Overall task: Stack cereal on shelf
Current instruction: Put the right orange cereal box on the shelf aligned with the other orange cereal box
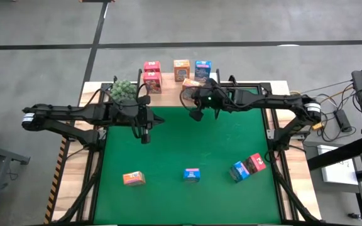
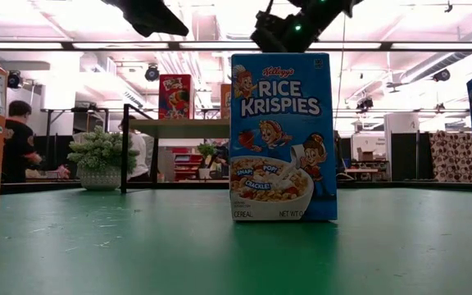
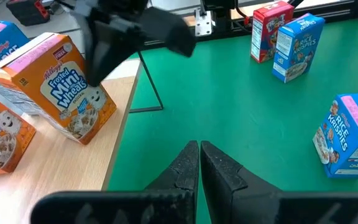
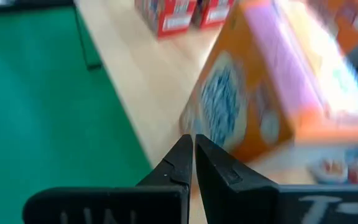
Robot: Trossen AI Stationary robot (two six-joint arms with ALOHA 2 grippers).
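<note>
Hovering at the shelf's (image 1: pixel 168 94) front edge, right gripper (image 1: pixel 198 115): fingers pressed together, holding nothing.

Item nearest it: orange Mini-Wheats box (image 4: pixel 272 87), turned askew on the shelf board, just ahead of and to one side of the closed tips in the right wrist view. It looks apart from the fingers, though that view is blurred and contact cannot be ruled out. It stands upright on the board, turned at an angle to the other boxes.

Left gripper (image 1: pixel 145 137): shut, empty, waiting over the green mat (image 1: pixel 168 157) near the shelf's legs.

Stock on shelf: pink-red, orange and blue boxes along the back.

Stock on mat at the near side of the counter: orange box (image 1: pixel 134 179), blue box (image 1: pixel 192 175), blue and pink-red pair (image 1: pixel 247 167), all well apart from both grippers.

Judgement: the right arm is nearer the turned box; its likely job is to square that box up.
</note>
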